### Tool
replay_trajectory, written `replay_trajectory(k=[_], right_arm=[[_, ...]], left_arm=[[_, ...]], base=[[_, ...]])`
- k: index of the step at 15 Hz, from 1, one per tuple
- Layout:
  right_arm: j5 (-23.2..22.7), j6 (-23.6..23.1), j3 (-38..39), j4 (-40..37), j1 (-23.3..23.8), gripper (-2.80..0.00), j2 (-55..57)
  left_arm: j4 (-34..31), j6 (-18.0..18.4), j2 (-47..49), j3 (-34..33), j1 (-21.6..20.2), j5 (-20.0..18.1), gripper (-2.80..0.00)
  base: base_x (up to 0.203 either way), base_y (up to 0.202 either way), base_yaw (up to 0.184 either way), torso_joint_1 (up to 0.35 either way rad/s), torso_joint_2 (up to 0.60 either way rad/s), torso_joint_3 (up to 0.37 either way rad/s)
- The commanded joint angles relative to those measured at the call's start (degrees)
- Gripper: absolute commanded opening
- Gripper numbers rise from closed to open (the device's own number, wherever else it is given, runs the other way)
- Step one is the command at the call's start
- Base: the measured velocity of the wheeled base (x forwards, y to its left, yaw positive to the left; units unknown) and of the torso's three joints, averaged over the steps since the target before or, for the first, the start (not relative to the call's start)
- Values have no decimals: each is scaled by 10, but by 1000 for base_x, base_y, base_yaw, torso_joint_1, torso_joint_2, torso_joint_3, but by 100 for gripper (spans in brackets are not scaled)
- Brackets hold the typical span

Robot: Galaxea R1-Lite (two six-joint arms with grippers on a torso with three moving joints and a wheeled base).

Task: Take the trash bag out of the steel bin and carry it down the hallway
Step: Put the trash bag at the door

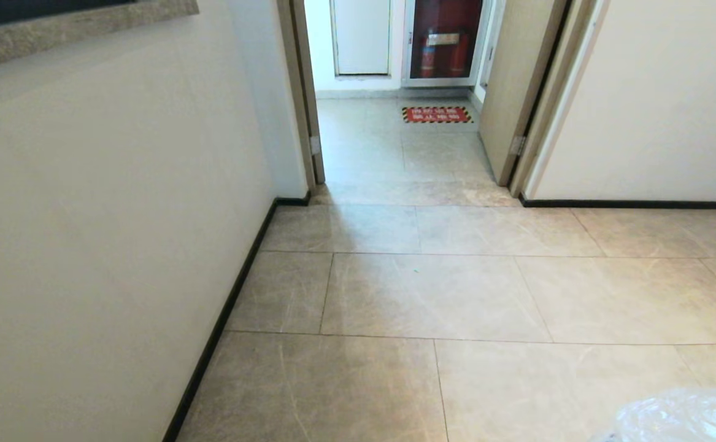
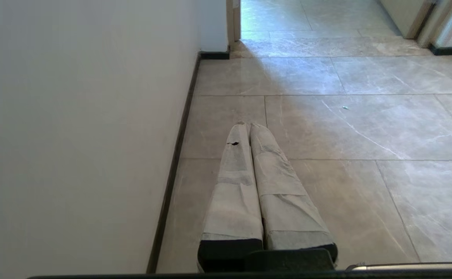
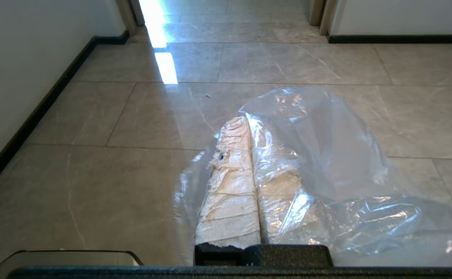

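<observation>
In the hallway (image 1: 431,288), short of the open doorway (image 1: 394,92), a corner of the trash bag (image 1: 683,417) shows low on the robot's right. Left wrist view: the left gripper (image 2: 246,124) hangs empty beside the wall (image 2: 74,135), fingers together. Right wrist view: the right gripper (image 3: 245,120) is clamped on the bag's thin film, which looks light, limp and slippery, best pinched at gathered plastic.

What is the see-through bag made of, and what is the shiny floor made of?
The bag looks like thin clear plastic: crinkly, glossy, with the floor showing through it. The floor looks like polished stone or stone-look tile: grey-beige slabs with pale veins, thin joints and reflected light. Which of the two, I can't tell.
</observation>
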State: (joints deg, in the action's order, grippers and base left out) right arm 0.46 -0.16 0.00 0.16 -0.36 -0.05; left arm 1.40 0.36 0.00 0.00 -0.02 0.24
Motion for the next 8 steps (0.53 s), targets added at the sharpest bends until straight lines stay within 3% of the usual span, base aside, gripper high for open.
replay_trajectory(k=[1,8], right_arm=[[0,0,0,0,0,-280,0],[0,0,0,0,0,-280,0]], left_arm=[[0,0,0,-6,0,0,-280],[0,0,0,-6,0,0,-280]], base=[[190,0,3,10,2,2],[193,0,2,4,2,3]])
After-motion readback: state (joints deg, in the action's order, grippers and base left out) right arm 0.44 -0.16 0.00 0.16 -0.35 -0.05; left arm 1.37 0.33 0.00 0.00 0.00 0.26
